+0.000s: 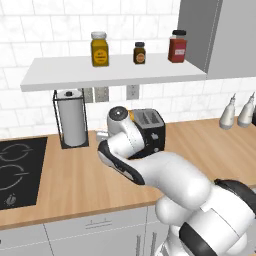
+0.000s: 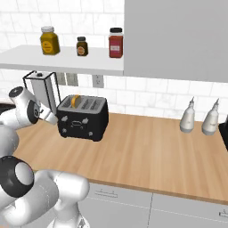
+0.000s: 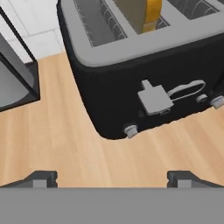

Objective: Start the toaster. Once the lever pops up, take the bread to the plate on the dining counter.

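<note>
The black toaster stands on the wooden counter against the tiled wall. The bread sticks up from a slot on the toaster's left side; its orange crust is in the hand view. A grey lever juts from the toaster's front face. My gripper is open, low over the counter just in front of and left of the toaster, with nothing between its fingertips. In the left base view my arm covers part of the toaster. The plate and the dining counter are out of view.
A paper towel holder stands left of the toaster, and a black cooktop lies farther left. Two white bottles stand at the right. A shelf with jars hangs above, beside a grey cabinet.
</note>
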